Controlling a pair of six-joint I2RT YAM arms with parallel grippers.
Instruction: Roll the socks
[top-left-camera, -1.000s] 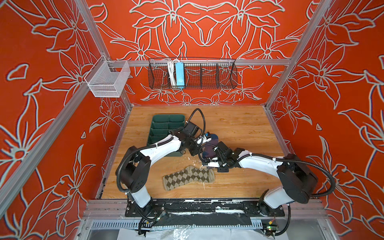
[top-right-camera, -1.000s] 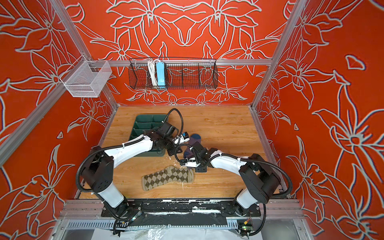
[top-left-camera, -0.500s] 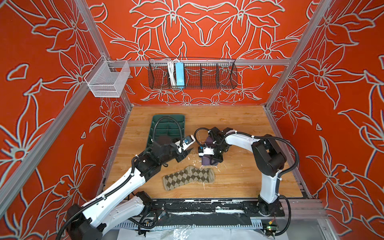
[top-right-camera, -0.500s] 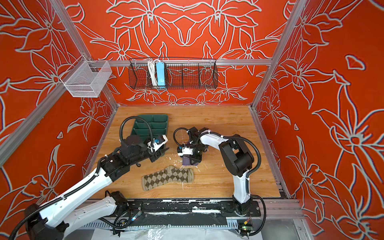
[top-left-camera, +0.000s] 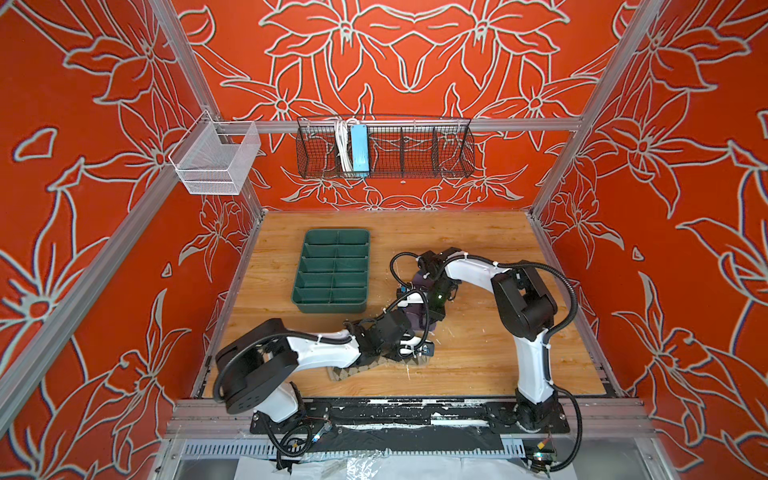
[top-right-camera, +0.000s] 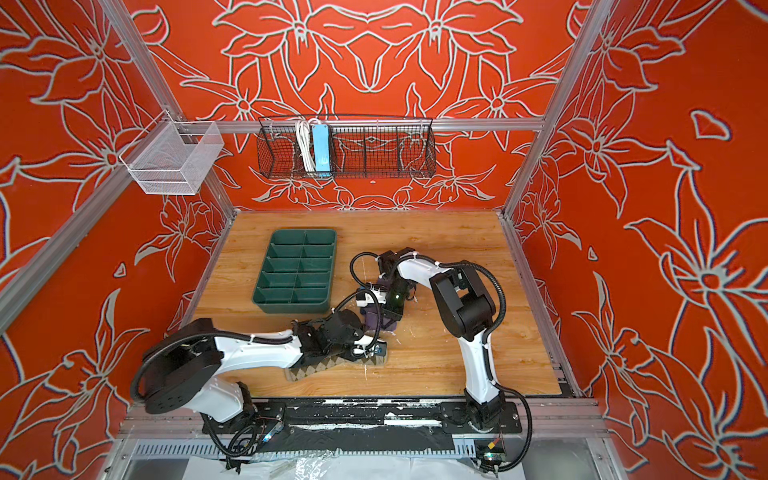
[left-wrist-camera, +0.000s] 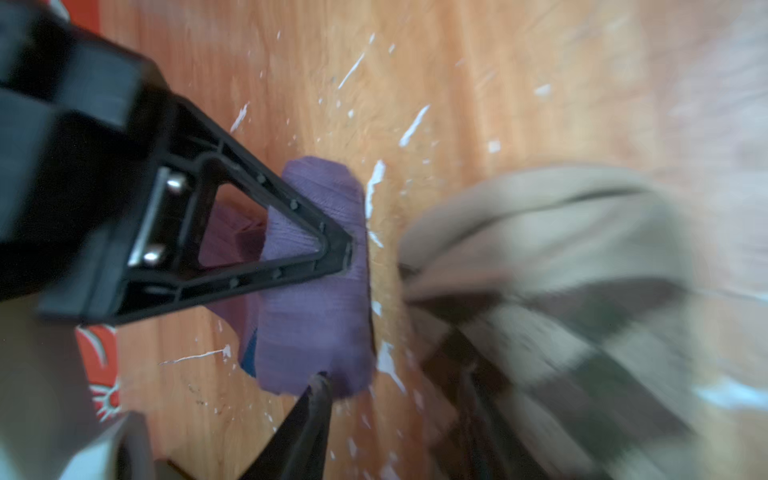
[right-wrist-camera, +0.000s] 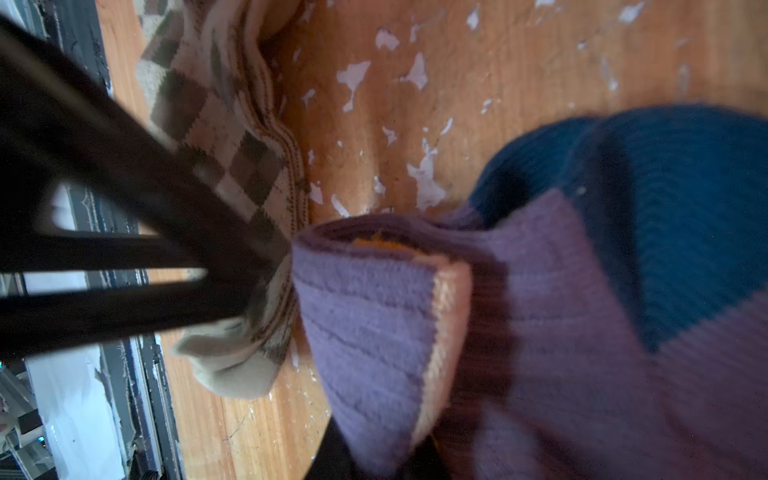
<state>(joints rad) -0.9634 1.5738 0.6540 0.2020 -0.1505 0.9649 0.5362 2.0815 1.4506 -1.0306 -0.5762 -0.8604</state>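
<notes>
While my right fingers (right-wrist-camera: 124, 320) pinch the part-rolled purple sock (right-wrist-camera: 365, 324), left fingers (left-wrist-camera: 291, 201) agape beside it, the argyle sock (top-left-camera: 355, 372) lies unrolled, lower centre.

argyle sock (top-left-camera: 349, 374): is mostly hidden under the left arm (top-left-camera: 324, 353) in both top views; is blurred in the left wrist view.
purple sock (top-left-camera: 417, 320): at the argyle sock's 12 o'clock, is seen only in small patches in both top views.
left gripper (left-wrist-camera: 332, 316): no grip on the purple sock; one finger is cut off by the frame edge.
</notes>
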